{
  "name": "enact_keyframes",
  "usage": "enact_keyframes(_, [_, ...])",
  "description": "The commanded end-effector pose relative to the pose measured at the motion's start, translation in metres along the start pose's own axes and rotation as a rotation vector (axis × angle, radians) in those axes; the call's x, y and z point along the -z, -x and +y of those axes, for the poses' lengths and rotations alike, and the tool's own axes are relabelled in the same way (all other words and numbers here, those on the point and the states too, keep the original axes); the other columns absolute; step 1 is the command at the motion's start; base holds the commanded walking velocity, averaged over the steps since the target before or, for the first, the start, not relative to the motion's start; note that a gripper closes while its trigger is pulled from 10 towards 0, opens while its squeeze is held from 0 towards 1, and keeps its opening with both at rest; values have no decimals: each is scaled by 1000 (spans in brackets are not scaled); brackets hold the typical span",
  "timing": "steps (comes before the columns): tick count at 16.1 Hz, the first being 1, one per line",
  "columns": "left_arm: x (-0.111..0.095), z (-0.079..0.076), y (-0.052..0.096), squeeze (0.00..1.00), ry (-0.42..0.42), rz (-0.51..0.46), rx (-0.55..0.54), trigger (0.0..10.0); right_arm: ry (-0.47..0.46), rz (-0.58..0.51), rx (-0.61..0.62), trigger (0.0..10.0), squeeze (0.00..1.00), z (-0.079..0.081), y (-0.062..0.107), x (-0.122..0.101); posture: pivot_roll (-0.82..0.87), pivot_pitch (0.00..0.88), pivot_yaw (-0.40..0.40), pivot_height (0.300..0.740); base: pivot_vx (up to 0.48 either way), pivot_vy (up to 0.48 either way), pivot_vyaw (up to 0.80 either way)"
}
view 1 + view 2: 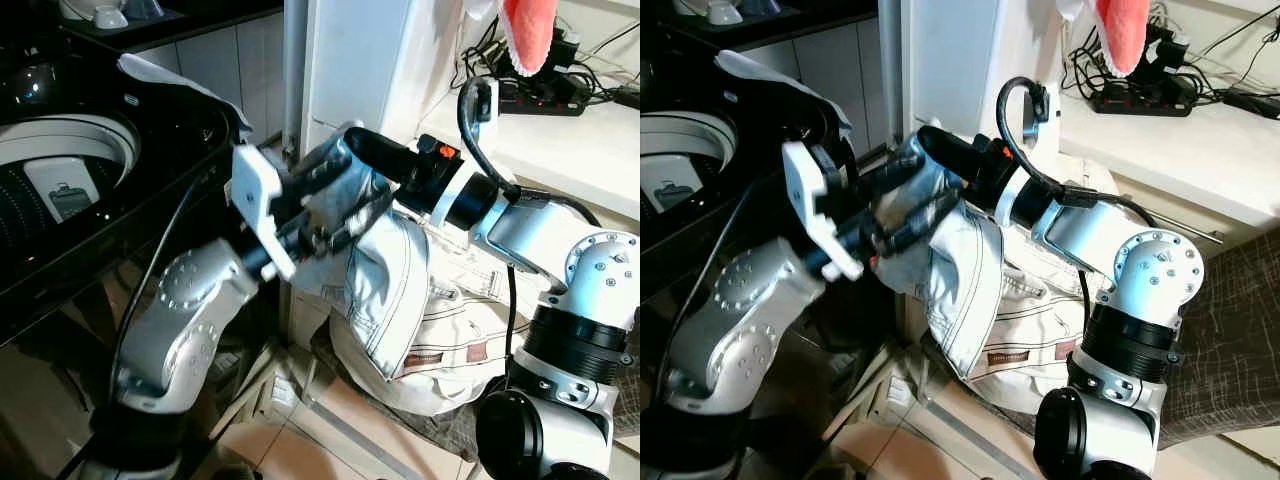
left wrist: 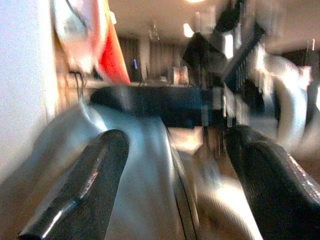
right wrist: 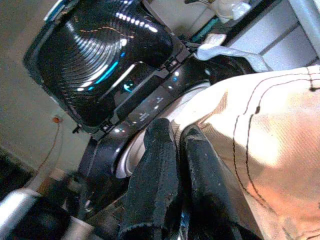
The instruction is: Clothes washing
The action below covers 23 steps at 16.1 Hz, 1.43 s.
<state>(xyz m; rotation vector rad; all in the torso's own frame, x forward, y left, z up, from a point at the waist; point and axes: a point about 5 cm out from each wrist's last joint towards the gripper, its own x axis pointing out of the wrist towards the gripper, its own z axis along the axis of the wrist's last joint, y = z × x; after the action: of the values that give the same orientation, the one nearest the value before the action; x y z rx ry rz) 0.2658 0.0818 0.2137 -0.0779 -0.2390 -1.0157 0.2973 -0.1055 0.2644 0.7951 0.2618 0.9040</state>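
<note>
The right arm lifts pale trousers [image 1: 385,290] at the centre: right gripper [image 3: 175,137] pinched tight on the cloth, left gripper [image 1: 325,210] spread around it. Washer drum [image 1: 60,165] at 10 o'clock waits; loading not yet done.

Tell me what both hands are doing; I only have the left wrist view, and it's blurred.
Observer: The right hand is shut on the pale garment, holding its top edge up in front of the robot.
Operator: Say where my left hand is.
Observer: The left hand is at the same bunched edge, its fingers apart on either side of the cloth, not closed on it.
Operator: Report the washer.
Observer: The washing machine stands to the robot's left with its lid raised and the drum open.
Operator: Confirm the load is clear of the floor.
Observer: Yes. The garment's lower part hangs onto a heap of other laundry below.
</note>
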Motion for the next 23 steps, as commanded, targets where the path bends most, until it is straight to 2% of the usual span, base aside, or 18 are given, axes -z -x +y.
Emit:
enact_keyframes(1, [13, -6, -1, 0, 17, 65, 43, 10000, 24, -31, -45, 0, 0, 11, 2, -5, 21, 0, -85, 740, 0, 0, 0])
enact_keyframes(3, [20, -11, 3, 0, 77, 83, 66, 10000, -4, -25, -34, 0, 0, 8, 4, 2, 25, 0, -93, 740, 0, 0, 0])
enact_keyframes(4, [25, -14, 3, 0, 140, 77, 67, 10000, -24, -8, -13, 0, 0, 4, 5, 11, 23, 0, -95, 740, 0, 0, 0])
enact_keyframes(6, [33, -14, 5, 0, 123, 108, 52, 10000, -42, 3, 6, 0, 0, 1, 5, 18, 23, 0, -95, 740, 0, 0, 0])
enact_keyframes(10, [35, -13, 2, 0, 136, 112, 33, 10000, -57, 0, 2, 0, 0, 2, 5, 20, 21, 0, -96, 740, 0, 0, 0])
enact_keyframes(12, [41, -10, -1, 0, 115, 150, -2, 10000, -60, -4, -1, 0, 0, 4, 5, 20, 20, 0, -94, 740, 0, 0, 0])
enact_keyframes(13, [43, -6, -2, 0, 131, 163, -48, 4588, -62, -8, -2, 0, 0, 5, 5, 21, 18, 0, -92, 740, 0, 0, 0])
enact_keyframes(14, [43, -4, -2, 0, 134, 163, -58, 1333, -62, -8, -2, 0, 0, 5, 4, 21, 17, 0, -91, 740, 0, 0, 0])
enact_keyframes(15, [44, -3, -1, 0, 129, 167, -63, 0, -62, -8, -1, 0, 0, 6, 4, 22, 15, 0, -88, 740, 0, 0, 0])
enact_keyframes(23, [43, 2, 1, 0, 125, 159, -95, 0, -68, -3, 6, 0, 0, 6, 5, 21, 24, 0, -95, 740, 0, 0, 0])
